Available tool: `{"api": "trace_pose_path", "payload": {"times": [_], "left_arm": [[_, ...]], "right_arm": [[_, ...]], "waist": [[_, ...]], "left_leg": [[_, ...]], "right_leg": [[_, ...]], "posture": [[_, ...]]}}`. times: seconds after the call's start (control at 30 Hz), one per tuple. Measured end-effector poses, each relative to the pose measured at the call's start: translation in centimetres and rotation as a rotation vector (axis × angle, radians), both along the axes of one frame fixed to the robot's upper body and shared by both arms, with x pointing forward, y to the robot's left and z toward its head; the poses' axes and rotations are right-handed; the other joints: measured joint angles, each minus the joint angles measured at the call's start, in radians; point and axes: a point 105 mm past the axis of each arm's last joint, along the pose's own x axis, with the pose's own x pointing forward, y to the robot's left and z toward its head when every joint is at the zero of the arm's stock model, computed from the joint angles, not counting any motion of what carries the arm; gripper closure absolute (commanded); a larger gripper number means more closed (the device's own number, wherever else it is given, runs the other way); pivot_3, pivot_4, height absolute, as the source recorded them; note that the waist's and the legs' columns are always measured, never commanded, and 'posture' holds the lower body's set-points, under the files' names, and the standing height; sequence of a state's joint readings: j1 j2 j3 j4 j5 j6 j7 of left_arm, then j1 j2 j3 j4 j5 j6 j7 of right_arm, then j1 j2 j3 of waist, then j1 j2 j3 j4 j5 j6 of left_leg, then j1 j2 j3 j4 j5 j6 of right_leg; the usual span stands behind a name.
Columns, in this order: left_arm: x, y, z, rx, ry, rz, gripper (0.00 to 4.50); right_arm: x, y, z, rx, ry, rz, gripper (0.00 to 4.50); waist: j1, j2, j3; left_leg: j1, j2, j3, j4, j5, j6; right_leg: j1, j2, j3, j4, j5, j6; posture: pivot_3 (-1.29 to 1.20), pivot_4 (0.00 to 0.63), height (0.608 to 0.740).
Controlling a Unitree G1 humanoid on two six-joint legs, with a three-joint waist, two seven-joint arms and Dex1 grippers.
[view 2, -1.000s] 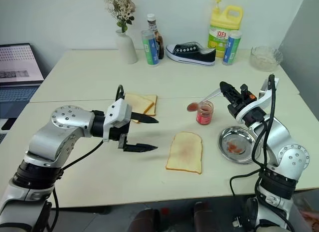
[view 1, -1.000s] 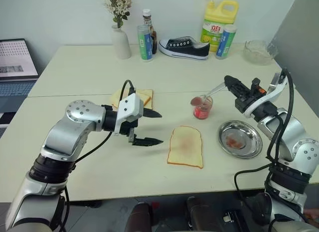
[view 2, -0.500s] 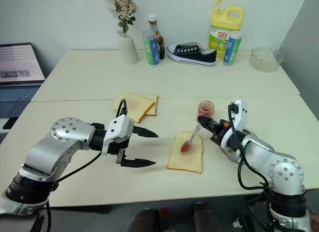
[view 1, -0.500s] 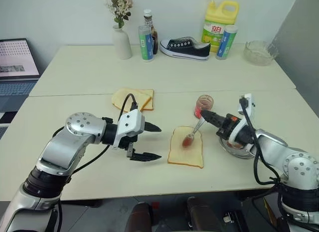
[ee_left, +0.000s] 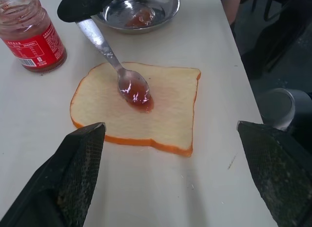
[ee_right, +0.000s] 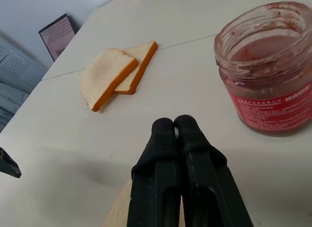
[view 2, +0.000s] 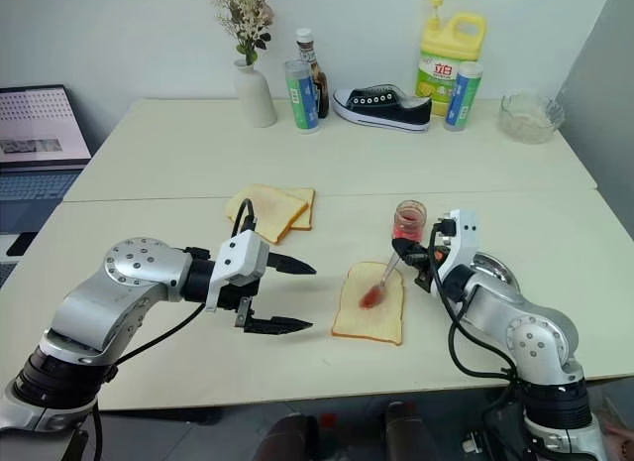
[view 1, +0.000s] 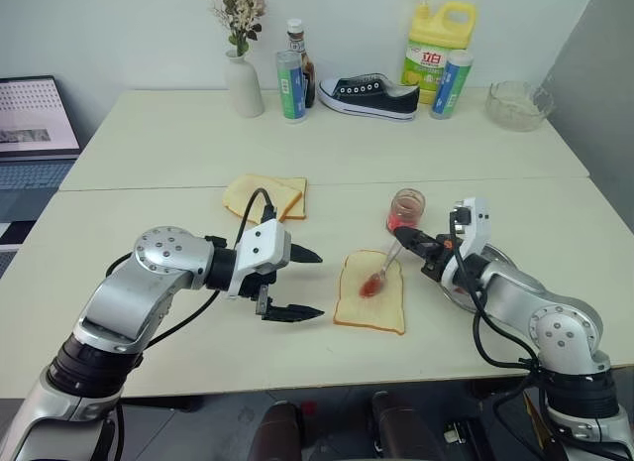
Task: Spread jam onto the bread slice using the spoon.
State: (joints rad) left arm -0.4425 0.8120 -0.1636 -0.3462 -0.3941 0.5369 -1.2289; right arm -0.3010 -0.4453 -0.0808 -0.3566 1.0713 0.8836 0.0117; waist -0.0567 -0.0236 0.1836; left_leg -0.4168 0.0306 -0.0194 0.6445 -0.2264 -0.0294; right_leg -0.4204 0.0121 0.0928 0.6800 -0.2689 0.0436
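Hidden or unclear: the handle end of the small shiny silver metal spoon [ee_left: 119, 73] is covered by the black fingers of the right gripper [view 1: 416, 239]; part of the round steel dish [ee_left: 146, 14] is cut off in the left wrist view.
Right gripper: fingers are pressed together, clamped on the spoon handle, just beside the small clear glass jar of red jam [view 1: 404, 209].
Spoon: its bowl is laid on the toasted face of the square-ish bread slice [view 1: 371, 291], with a glossy red smear beneath it.
Left gripper [view 1: 305, 283]: fingers are held wide apart, nothing between them, beside the slice without touching it.
Pile of paler bread slices [view 1: 264, 195]: lying apart, behind the left gripper.
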Motion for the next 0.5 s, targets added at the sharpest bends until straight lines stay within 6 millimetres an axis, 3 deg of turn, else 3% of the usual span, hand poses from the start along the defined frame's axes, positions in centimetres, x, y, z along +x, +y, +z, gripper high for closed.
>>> {"api": "trace_pose_path", "payload": {"times": [0.23,0.37,0.5], "left_arm": [[0.0,0.0,0.0,-0.004,0.002,0.000,0.00],[0.4,-0.1,0.1,-0.016,-0.001,0.002,0.00],[0.6,-0.3,0.3,-0.022,-0.014,0.000,0.00]], "right_arm": [[0.3,-2.9,2.3,0.035,-0.030,-0.062,4.48],[-0.1,-1.8,3.0,0.191,0.000,-0.025,4.48],[0.1,-0.4,1.9,0.354,0.098,-0.002,4.48]], "waist": [[0.001,0.000,0.000],[-0.002,0.000,0.000],[-0.001,0.000,0.000]], "left_leg": [[0.000,0.000,0.000,0.000,0.000,0.000],[0.000,0.001,-0.001,0.000,0.000,0.000],[0.000,0.000,0.000,0.000,0.000,0.000]], "right_leg": [[0.000,0.000,0.000,0.000,0.000,0.000],[0.000,0.001,0.000,0.000,0.000,0.000],[0.000,0.001,0.000,0.000,0.000,0.000]], "posture": [[0.00,0.150,0.740],[0.00,0.150,0.740],[0.00,0.150,0.740]]}}
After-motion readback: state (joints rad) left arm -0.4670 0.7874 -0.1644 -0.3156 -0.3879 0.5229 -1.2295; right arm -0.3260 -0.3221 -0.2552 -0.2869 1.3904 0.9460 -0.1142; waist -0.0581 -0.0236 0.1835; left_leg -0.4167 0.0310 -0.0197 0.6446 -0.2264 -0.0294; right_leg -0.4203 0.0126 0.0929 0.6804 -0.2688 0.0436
